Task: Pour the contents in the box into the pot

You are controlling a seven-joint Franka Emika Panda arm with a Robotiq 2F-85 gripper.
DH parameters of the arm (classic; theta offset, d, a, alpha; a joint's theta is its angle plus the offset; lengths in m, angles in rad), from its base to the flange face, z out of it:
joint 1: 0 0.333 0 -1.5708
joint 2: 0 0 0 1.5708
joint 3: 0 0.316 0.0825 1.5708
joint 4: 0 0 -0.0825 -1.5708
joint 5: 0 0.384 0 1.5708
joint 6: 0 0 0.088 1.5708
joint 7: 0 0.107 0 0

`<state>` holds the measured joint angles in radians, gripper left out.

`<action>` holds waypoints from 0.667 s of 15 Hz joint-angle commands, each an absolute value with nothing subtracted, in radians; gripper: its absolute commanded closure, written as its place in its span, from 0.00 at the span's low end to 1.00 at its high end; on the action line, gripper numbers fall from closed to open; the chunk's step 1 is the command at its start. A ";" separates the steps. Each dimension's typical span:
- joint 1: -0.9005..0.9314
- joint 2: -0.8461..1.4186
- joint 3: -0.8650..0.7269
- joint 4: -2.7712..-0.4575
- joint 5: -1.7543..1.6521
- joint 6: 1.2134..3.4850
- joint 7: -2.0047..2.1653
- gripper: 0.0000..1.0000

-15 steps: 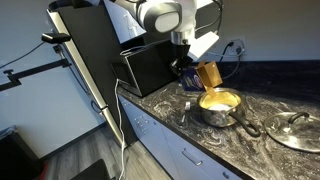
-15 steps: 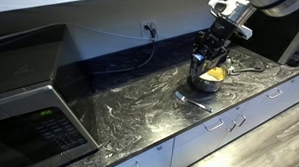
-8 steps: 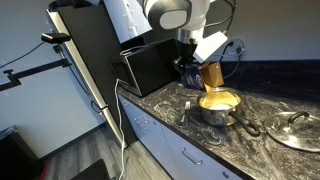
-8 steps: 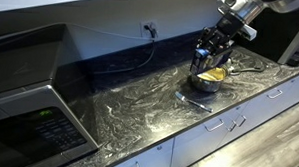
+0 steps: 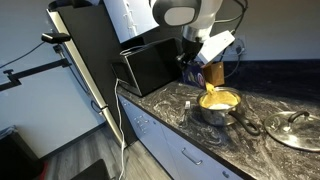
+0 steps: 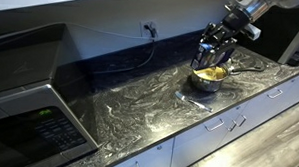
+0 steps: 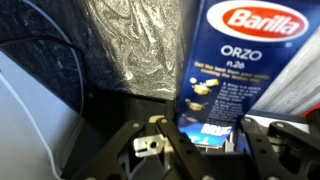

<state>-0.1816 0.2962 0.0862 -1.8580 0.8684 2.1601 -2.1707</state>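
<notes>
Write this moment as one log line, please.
gripper: shut on box | box: held above pot | pot: yellowish inside

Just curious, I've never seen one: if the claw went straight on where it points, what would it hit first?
Holding the Barilla orzo box, the claw slants down; likely the pot rim or the granite countertop beside it. Depth is unclear.

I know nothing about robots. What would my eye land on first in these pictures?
The gripper clutches a blue Barilla orzo box, tipped over a shiny steel pot with a yellowish inside, on the dark marbled counter. Next to the pot lies a round glass lid, and a big black appliance stands beside the arm.
</notes>
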 commanded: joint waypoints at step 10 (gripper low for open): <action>-0.170 0.299 0.035 -1.834 1.020 2.059 -2.247 0.78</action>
<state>-0.1792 0.2997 0.0553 -1.8520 0.9881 2.0967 -2.2173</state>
